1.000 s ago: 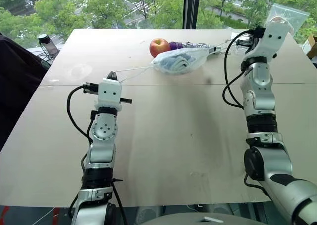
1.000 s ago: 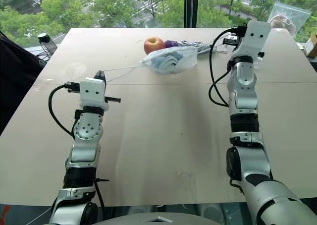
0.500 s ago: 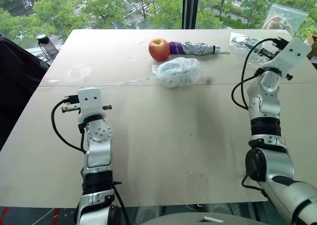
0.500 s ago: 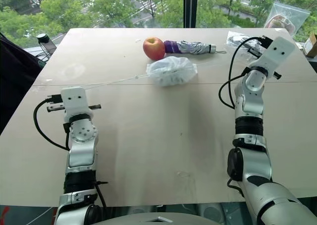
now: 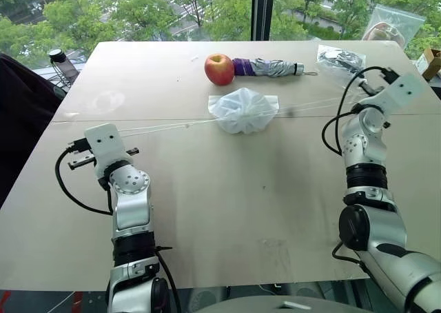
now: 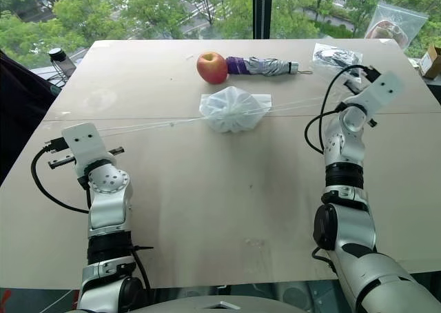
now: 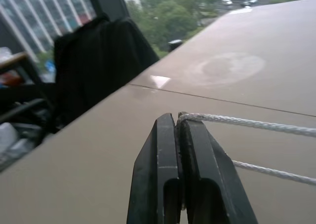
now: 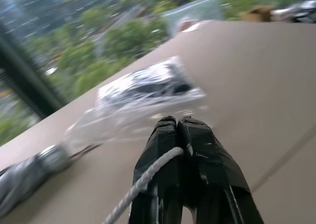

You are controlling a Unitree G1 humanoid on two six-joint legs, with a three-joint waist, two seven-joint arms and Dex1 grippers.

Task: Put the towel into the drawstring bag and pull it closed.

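While it sits cinched up mid-table, drawstring bag [image 5: 243, 110]: puckered shut, just in front of the apple [image 5: 219, 69]
cords [image 5: 165, 126]: stretched out to both sides
left gripper [image 7: 178, 130]: fingers pinched tight on a cord
right gripper [image 8: 177, 130]: same deal, clamped on its cord
umbrella [image 5: 269, 67]: beside the apple

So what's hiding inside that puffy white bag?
The drawstring bag is cinched shut and bulging. Only a faint bluish shape shows through the thin fabric; what it is cannot be made out.
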